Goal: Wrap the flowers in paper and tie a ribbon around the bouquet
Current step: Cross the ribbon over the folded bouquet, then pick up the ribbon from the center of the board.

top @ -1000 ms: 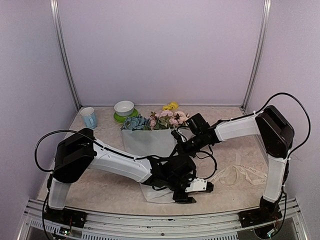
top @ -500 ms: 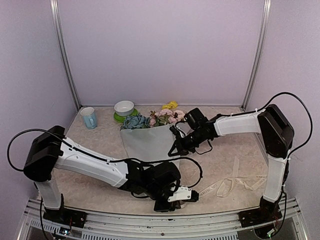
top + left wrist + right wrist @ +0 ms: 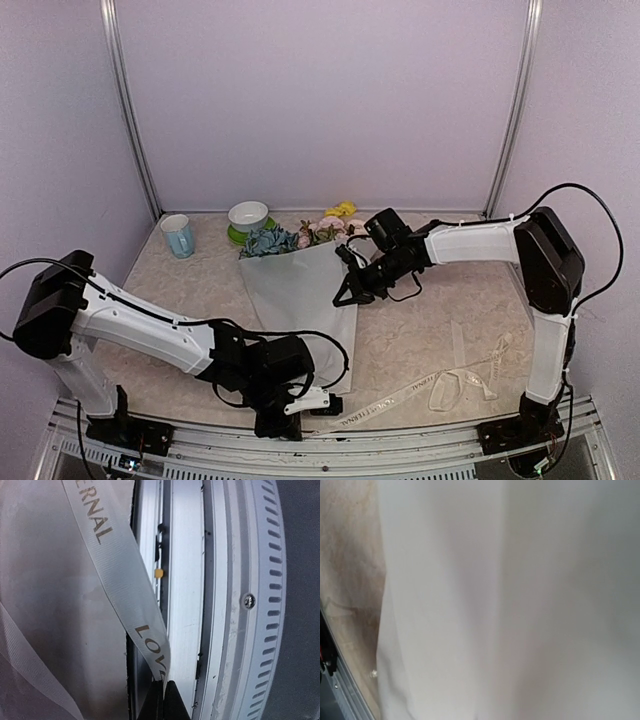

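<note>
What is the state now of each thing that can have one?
flowers, lying wrapped, blooms sticking out.
paper, folded over flowers, not tied.
ribbon, loose on table, one end pinched.
left fingers, shut on ribbon.
right fingers, shut on paper edge.
cup, upright.
bowl, upright on saucer.

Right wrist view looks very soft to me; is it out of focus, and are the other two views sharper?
Right wrist view: yes, blurred; the paper fills it as a featureless white haze, probably too close to focus. Left wrist view: sharp; the ribbon lettering is readable, and the metal rail is bright. Top external view: sharp, with even soft light and only faint shadows.
</note>
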